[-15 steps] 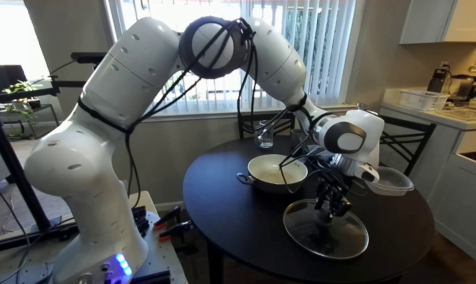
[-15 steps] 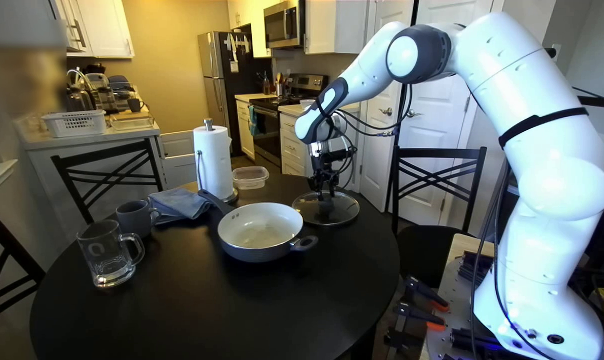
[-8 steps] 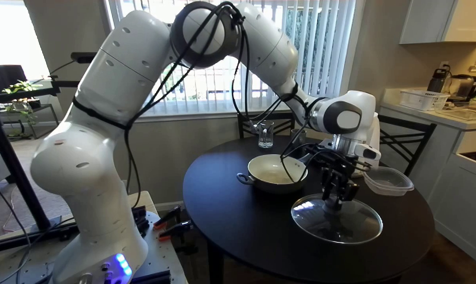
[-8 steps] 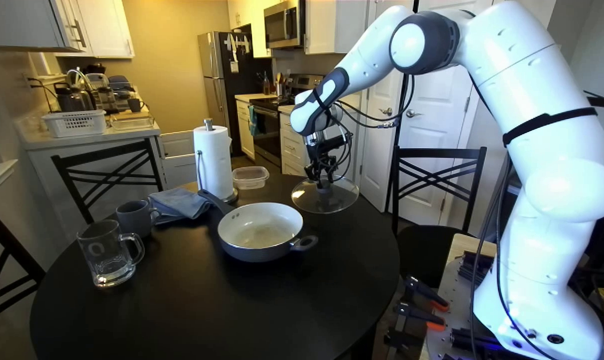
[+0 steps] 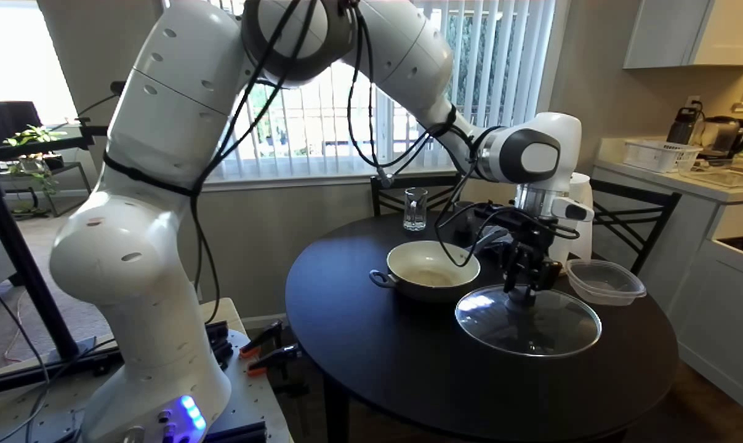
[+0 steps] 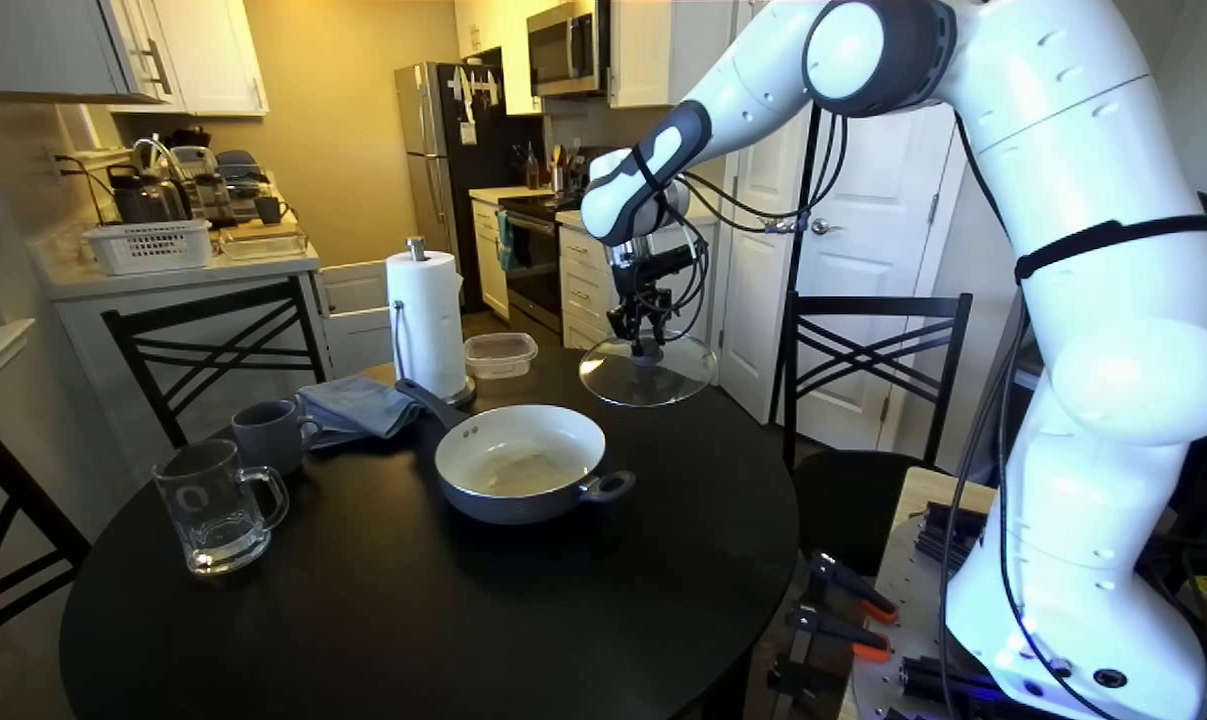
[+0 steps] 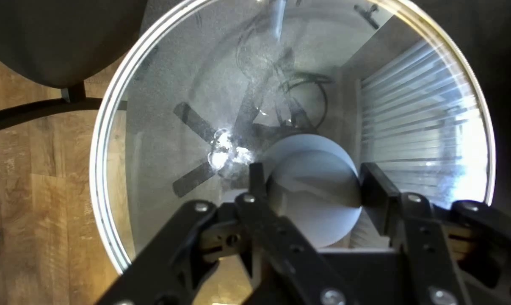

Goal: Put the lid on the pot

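Note:
The lid [image 5: 550, 335], clear glass with a metal rim, hangs roughly level above the table in both exterior views [image 6: 653, 388]. My gripper [image 5: 522, 294] is shut on its knob; the gripper also shows in an exterior view [image 6: 646, 345]. In the wrist view the gripper [image 7: 314, 182] has the round knob [image 7: 314, 190] between its two fingers, with the lid's glass [image 7: 183, 84] spread beyond. The pot [image 6: 513, 508], cream inside with dark handles, stands uncovered on the table, beside and lower than the lid; it also shows in an exterior view [image 5: 429, 294].
On the dark round table [image 6: 383, 620] stand a glass mug [image 6: 213, 515], a grey mug [image 6: 266, 440], a blue-grey cloth [image 6: 358, 408], a paper towel roll [image 6: 426, 320] and a clear plastic container [image 5: 605, 286] near the lid. A chair [image 6: 883, 350] stands at the table.
My gripper has risen with the lid in it. The lid has gone from at or near the table top up into the air. The pot has not moved.

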Available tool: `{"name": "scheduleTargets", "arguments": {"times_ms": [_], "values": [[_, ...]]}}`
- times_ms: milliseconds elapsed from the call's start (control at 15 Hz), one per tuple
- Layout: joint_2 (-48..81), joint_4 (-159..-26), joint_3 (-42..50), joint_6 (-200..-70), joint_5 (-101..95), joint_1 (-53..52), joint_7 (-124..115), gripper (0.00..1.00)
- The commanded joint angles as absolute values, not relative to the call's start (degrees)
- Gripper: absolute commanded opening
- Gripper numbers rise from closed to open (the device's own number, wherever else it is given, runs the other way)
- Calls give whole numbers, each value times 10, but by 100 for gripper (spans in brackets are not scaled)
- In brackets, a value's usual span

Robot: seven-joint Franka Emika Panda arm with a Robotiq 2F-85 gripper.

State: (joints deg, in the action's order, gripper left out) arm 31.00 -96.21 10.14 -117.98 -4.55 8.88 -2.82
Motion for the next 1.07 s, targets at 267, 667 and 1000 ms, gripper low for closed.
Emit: {"name": "scheduleTargets", "arguments": {"times_ms": [267, 667, 1000], "values": [[229, -995, 76, -1110, -123, 31, -19, 32], [251, -963, 43, -1074, -138, 3, 5, 32], [292, -923, 12, -1047, -133, -9, 55, 32]]}}
